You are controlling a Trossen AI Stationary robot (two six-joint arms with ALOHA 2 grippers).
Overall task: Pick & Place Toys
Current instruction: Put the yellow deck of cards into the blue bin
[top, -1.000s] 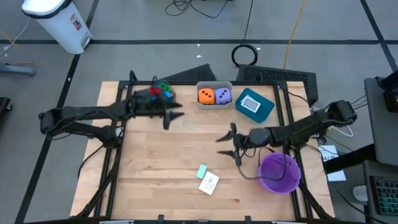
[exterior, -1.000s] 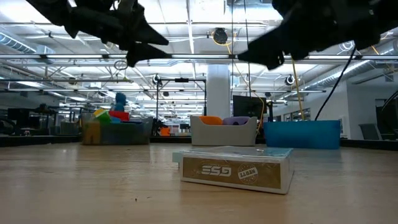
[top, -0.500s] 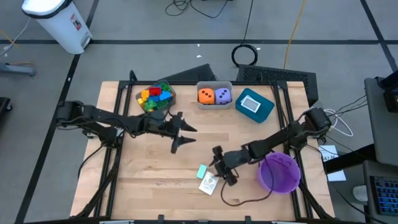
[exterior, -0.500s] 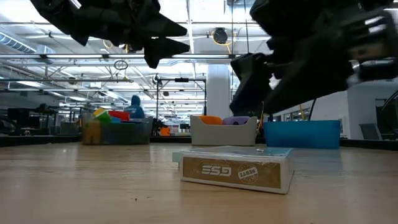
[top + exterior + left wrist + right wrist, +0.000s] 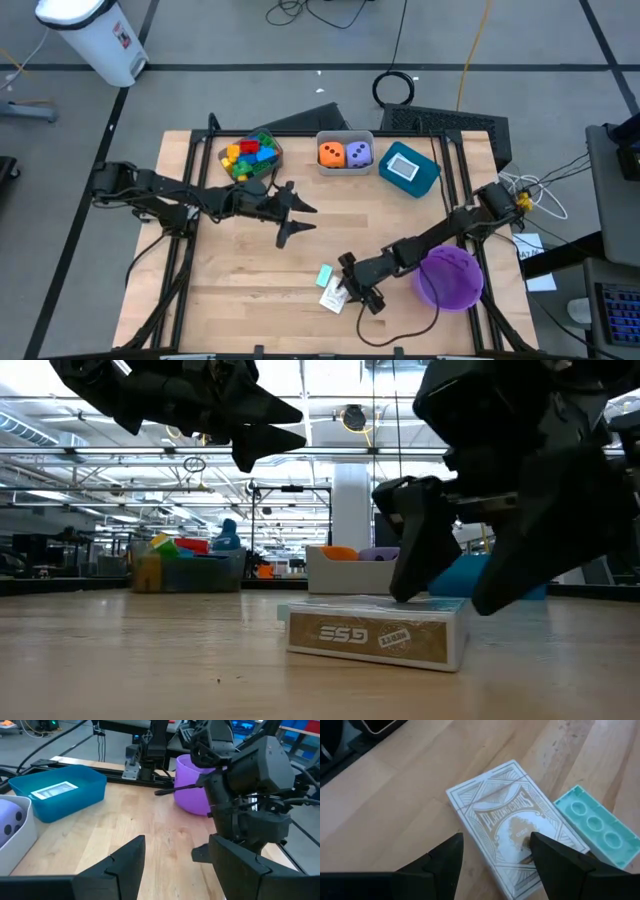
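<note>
The right gripper (image 5: 352, 289) hangs low over the near middle of the table (image 5: 240, 260), its fingers (image 5: 420, 535) spread to either side of a card box (image 5: 337, 296). From the right wrist view the box (image 5: 517, 825) lies flat on the wood between the two dark fingers (image 5: 445, 857); nothing is pinched, and the tips look to be just above it rather than touching, though the low view does not settle that. The box shows gold print on its side in the low view (image 5: 375, 635). Touching its far-left corner lies a teal block (image 5: 325, 274), hollow underside up (image 5: 597, 827).

The left gripper (image 5: 298, 217) hovers above the table left of centre, well apart from the box, with its fingers (image 5: 125, 862) spread and holding nothing.

Along the far edge stand three bins. The left bin (image 5: 272, 160) holds a heap of red, green, yellow and blue blocks (image 5: 248, 152). The grey bin (image 5: 345, 166) in the middle holds an orange die (image 5: 331, 153) and a purple die (image 5: 359, 153) side by side. The blue bin (image 5: 428, 176) on the right holds a white-blue card (image 5: 402, 167). A purple bowl (image 5: 450, 277) stands at the near right, just beside the right arm.
</note>
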